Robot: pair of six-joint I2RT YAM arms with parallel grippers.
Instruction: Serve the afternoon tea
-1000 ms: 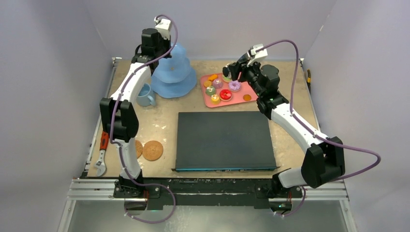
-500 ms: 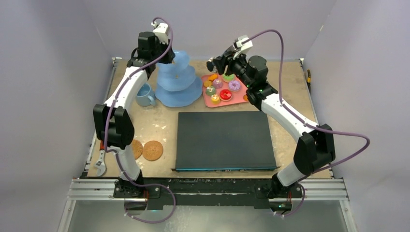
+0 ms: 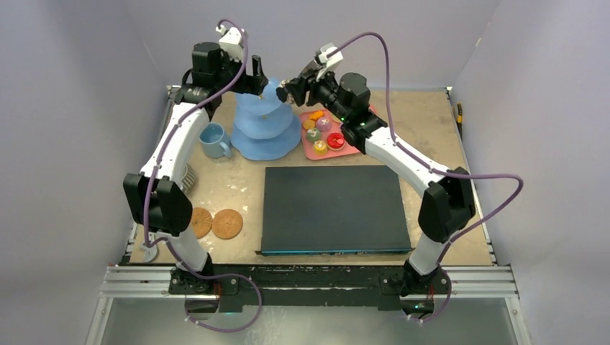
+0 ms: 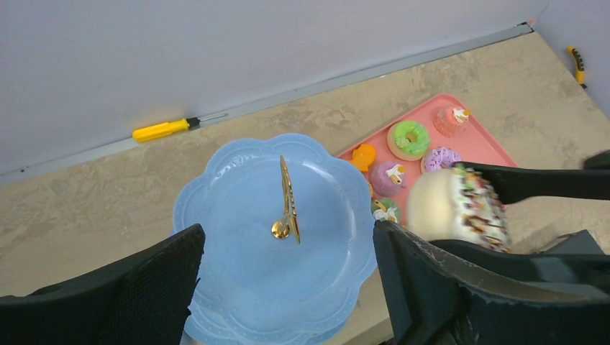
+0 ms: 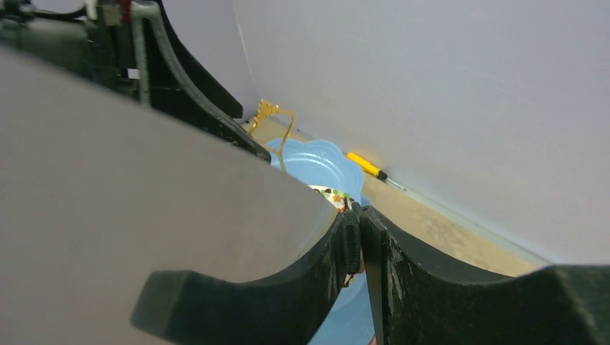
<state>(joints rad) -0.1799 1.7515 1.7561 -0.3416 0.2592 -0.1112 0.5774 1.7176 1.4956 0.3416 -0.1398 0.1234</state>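
Three-tier stand (image 4: 237,287), left gripper (image 4: 288,237) above its top tier, jaws wide and empty, right gripper (image 3: 301,85) clamped on black tongs (image 4: 547,183) pinching a sprinkled cake (image 4: 460,208) just beside that tier

The right gripper (image 5: 357,215) has its black fingers nearly touching, and a speckled cake (image 5: 331,194) peeks out beside them. Behind it sits the blue stand (image 5: 316,162) with a gold handle (image 5: 268,111). A yellow screwdriver (image 5: 368,166) lies at the worktop's (image 5: 446,231) edge.

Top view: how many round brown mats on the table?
2 mats, side by side at the near left: one in the open, one partly behind the left arm. The arms could hide more.
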